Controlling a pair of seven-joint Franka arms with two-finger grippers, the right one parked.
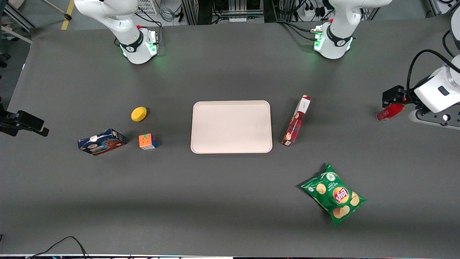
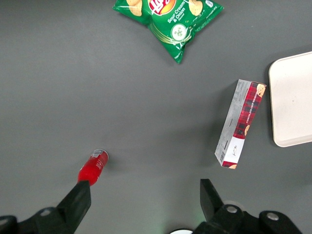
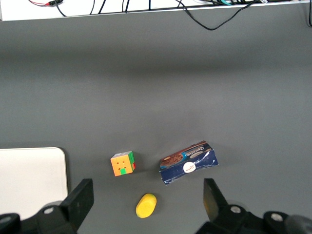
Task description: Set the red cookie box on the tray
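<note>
The red cookie box [image 1: 297, 121] stands on its thin edge on the counter [image 1: 230, 201], just beside the tray [image 1: 231, 126] but not on it. The claw [image 2: 145, 201] hangs wide apart, holding nothing, well away from the tray toward the working arm's end, near a red bottle [image 1: 388, 112].

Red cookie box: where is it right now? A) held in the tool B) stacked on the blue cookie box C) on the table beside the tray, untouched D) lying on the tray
C. The red cookie box sits on the table beside the tray, apart from its rim, and the tray holds nothing. The tool hangs open over the table at the working arm's end, near the red bottle, gripping nothing.
</note>
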